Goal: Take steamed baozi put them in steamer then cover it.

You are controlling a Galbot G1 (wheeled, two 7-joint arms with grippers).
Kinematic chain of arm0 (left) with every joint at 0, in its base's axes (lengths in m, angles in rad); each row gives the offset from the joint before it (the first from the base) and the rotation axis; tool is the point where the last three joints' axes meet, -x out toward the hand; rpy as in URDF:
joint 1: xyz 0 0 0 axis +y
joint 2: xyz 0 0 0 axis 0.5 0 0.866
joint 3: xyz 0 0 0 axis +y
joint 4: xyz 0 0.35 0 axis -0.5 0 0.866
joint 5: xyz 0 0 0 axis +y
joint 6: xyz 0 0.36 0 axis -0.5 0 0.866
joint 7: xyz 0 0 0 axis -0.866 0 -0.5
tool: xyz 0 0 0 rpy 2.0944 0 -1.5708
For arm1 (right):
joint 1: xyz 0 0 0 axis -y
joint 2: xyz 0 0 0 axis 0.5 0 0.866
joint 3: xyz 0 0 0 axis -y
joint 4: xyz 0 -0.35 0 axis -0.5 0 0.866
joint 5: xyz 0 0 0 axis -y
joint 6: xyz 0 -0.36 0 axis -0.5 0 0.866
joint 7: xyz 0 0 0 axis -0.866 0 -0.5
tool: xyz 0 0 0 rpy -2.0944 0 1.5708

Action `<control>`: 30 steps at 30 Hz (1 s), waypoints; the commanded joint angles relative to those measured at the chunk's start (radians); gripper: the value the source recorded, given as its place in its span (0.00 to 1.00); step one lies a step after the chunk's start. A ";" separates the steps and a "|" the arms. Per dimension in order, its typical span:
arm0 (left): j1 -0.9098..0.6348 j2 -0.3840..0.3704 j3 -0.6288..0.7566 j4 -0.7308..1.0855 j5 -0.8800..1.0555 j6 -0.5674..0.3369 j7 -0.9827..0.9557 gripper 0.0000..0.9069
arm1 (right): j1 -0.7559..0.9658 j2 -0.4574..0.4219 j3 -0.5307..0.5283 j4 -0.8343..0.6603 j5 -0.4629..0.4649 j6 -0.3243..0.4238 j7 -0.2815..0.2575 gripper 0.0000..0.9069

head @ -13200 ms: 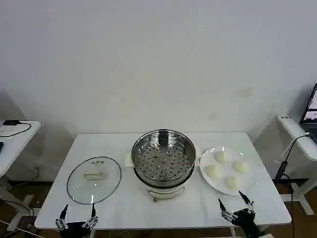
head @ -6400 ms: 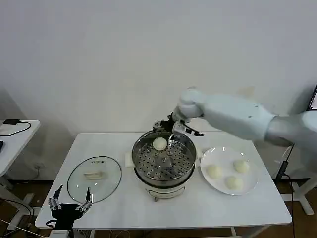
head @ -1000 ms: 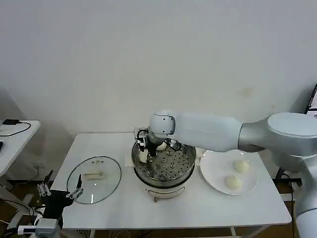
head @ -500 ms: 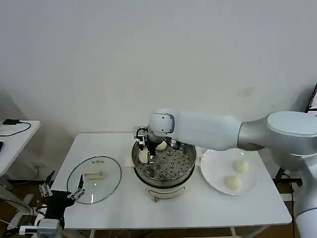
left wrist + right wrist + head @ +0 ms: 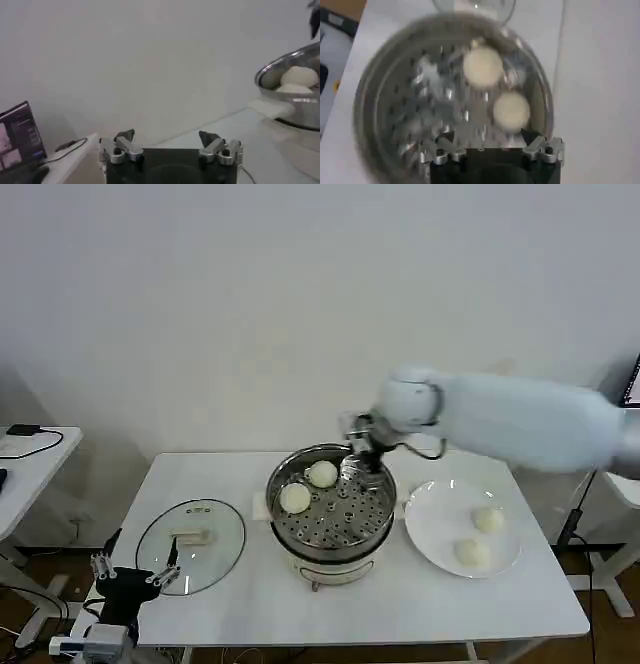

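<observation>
Nearest, the left claw (image 5: 133,574) hangs at the front edge of the white table (image 5: 250,599), on the near side of the cover (image 5: 190,546), its fingers spread apart and empty. The cover lies flat on the table, to the left of the steamer (image 5: 332,509) and apart from it. The steamer stands mid-table with two steamed baozi (image 5: 295,497) on its perforated tray, side by side in the far-left part of the pot. To the right of the steamer, just beside it, a white plate (image 5: 432,534) carries two more buns (image 5: 472,553). Farthest back, the right claw (image 5: 358,452) hovers over the steamer's far right rim, fingers parted and holding nothing.
</observation>
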 commanded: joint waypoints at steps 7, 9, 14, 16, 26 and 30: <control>-0.002 0.015 0.029 0.003 0.007 0.001 0.001 1.00 | -0.001 -0.490 0.029 0.096 -0.282 0.299 -0.178 1.00; -0.002 0.014 0.034 0.005 0.009 0.001 0.001 1.00 | -0.018 -0.508 0.029 0.087 -0.320 0.335 -0.189 1.00; 0.004 0.011 0.038 0.010 0.015 -0.002 0.001 1.00 | -0.222 -0.531 0.150 0.062 -0.417 0.418 -0.191 1.00; 0.008 0.010 0.038 0.011 0.016 -0.003 0.000 1.00 | -0.348 -0.528 0.284 0.051 -0.452 0.435 -0.183 1.00; 0.023 0.005 0.022 0.006 0.031 -0.001 0.006 1.00 | -0.882 -0.433 0.729 -0.052 -0.594 0.516 -0.157 1.00; 0.033 0.001 0.015 0.006 0.034 -0.001 0.009 1.00 | -0.928 -0.388 0.773 -0.106 -0.624 0.511 -0.158 1.00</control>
